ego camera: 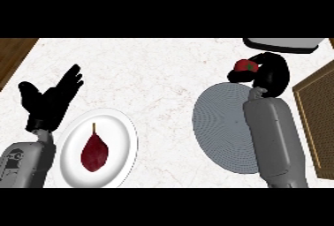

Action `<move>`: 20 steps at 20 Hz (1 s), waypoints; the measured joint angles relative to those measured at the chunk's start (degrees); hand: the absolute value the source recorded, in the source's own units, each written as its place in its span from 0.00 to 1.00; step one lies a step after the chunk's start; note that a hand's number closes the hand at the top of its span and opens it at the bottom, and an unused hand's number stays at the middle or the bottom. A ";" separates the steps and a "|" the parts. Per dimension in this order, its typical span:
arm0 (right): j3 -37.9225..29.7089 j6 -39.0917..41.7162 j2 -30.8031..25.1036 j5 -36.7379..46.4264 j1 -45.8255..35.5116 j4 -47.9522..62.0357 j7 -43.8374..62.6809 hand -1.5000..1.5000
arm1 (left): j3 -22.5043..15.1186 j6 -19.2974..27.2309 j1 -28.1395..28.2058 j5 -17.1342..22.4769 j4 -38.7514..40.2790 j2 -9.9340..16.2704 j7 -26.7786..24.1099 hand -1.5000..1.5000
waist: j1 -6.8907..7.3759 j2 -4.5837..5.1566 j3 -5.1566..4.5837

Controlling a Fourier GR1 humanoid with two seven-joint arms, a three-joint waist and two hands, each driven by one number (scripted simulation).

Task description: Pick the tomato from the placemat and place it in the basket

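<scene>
1. The tomato – small, red, green-capped – was held in my right gripper just beyond the placemat's far edge.
2. The placemat – round, grey-blue – lay flat.
3. The basket – brown, woven – lay at the right edge.

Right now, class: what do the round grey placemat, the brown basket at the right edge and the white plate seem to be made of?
Round grey placemat: probably woven fabric or vinyl; a fine dotted mesh covers it, matt. Brown basket: looks like wicker or woven fibre, with a tight weave pattern and a lighter rim. White plate: likely glazed ceramic, smooth and evenly white.
</scene>
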 measured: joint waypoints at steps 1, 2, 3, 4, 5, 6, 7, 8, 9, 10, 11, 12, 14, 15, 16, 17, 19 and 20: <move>0.03 -2.48 0.01 1.82 -2.01 1.05 0.74 1.00 | -0.15 0.07 -0.43 -0.10 0.06 -0.07 0.23 0.50 | 0.13 -0.01 -0.02; -0.06 -4.64 0.01 3.89 -4.04 2.22 1.51 1.00 | -0.45 0.13 -0.66 -0.23 0.04 -0.32 0.35 0.50 | 0.22 -0.03 -0.05; -0.18 -6.40 -0.09 6.13 -6.14 3.48 2.49 1.00 | -0.75 0.08 -0.54 -0.30 0.04 -0.58 0.28 0.50 | 0.39 -0.06 -0.09; -0.42 -8.00 -0.22 8.21 -8.19 4.88 3.40 1.00 | -0.94 0.15 -0.92 -0.39 0.00 -0.72 0.52 0.50 | 0.46 -0.04 -0.12; -0.83 -9.35 -0.57 10.41 -10.05 6.39 4.49 1.00 | -0.93 0.29 -1.14 -0.39 0.10 -0.81 0.78 0.50 | 0.37 -0.07 -0.15; -1.22 -10.43 -0.90 12.62 -12.07 7.81 5.71 1.00 | -0.92 0.50 -1.13 -0.51 0.31 -0.92 0.72 0.50 | 0.32 -0.08 -0.18; -1.73 -11.13 -1.20 14.68 -14.27 9.25 7.03 1.00 | -0.93 0.51 -1.18 -0.60 0.52 -0.92 0.73 0.50 | 0.24 -0.12 -0.20; -2.32 -11.58 -1.61 16.71 -16.14 10.83 7.66 1.00 | -0.98 0.87 -1.31 -0.76 0.62 -1.17 0.74 0.50 | 0.16 -0.13 -0.23; -2.70 -12.02 -1.71 18.96 -17.82 12.50 8.31 1.00 | -0.92 1.02 -1.44 -0.81 0.84 -1.25 0.72 0.50 | -0.05 -0.18 -0.24; -3.29 -12.08 -2.03 20.98 -19.63 13.92 9.04 1.00 | -0.96 1.30 -1.28 -1.08 1.14 -1.41 0.39 0.50 | -0.28 -0.24 -0.25; -3.86 -11.92 -2.21 23.05 -21.29 15.44 9.93 1.00 | -0.90 1.41 -1.18 -1.10 1.32 -1.53 0.21 0.50 | -0.53 -0.35 -0.27; -4.44 -11.69 -2.44 24.97 -23.18 16.74 10.82 1.00 | -0.86 1.41 -1.17 -1.23 1.47 -1.41 -0.01 0.50 | -0.61 -0.39 -0.28; -5.86 -11.38 -3.43 28.34 -26.22 19.33 12.30 1.00 | -0.64 1.51 -0.96 -1.17 1.42 -1.36 -0.03 0.50 | -0.86 -0.52 -0.27; -6.65 -11.09 -4.16 29.69 -27.87 20.59 12.96 1.00 | -0.52 1.39 -0.80 -1.18 1.68 -1.19 -0.23 0.50 | -1.02 -0.52 -0.27; -7.37 -10.90 -4.91 31.02 -29.30 21.97 13.45 1.00 | -0.22 1.22 -1.20 -0.98 1.74 -0.87 -0.01 0.50 | -1.14 -0.51 -0.26; -8.02 -10.81 -5.43 32.29 -30.52 23.23 13.91 1.00 | -0.07 1.31 -0.98 -0.99 1.80 -0.81 -0.04 0.50 | -1.33 -0.57 -0.24; -9.36 -10.57 -6.84 34.68 -32.88 25.50 14.73 1.00 | 0.22 1.06 -0.96 -0.75 1.54 -0.45 0.13 0.50 | -1.45 -0.62 -0.23; -9.89 -10.63 -7.39 35.87 -33.81 26.52 15.01 1.00 | 0.32 1.03 -0.65 -0.67 1.55 -0.46 0.04 0.50 | -1.61 -0.65 -0.20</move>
